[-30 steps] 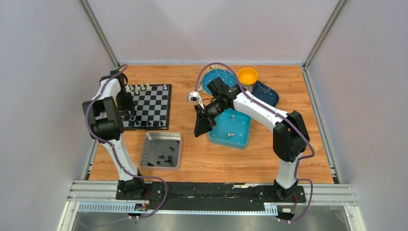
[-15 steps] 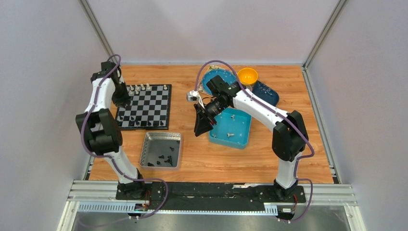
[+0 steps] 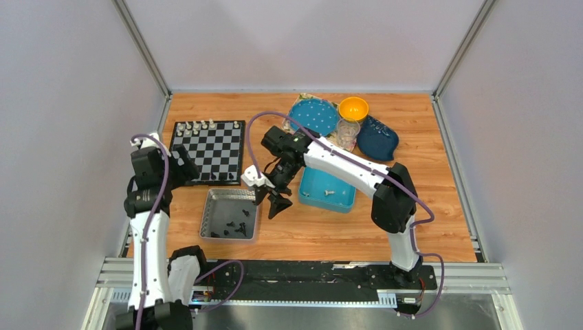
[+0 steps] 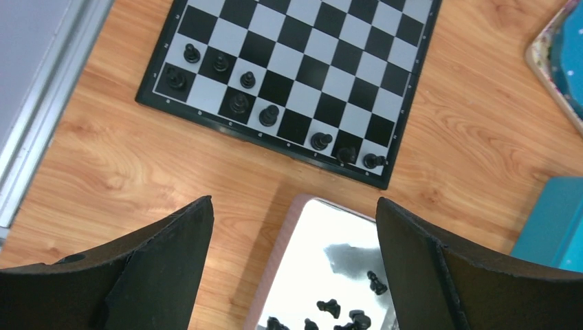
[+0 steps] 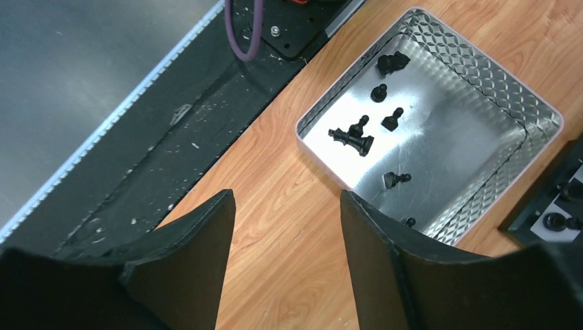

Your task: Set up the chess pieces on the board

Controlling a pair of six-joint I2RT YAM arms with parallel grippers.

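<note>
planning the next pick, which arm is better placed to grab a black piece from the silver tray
Probably right: the right gripper, open, hangs beside the silver tray, black pieces close ahead. The left gripper, also open, is at the chessboard's near corner.

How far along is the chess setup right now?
Partly done. On the board, cream pieces stand along the far row and about nine black pieces on the near rows. Nothing is in hand: left claw and right claw are open, empty. Loose black pieces lie in the silver tray; a cream one shows in the blue tray.
</note>
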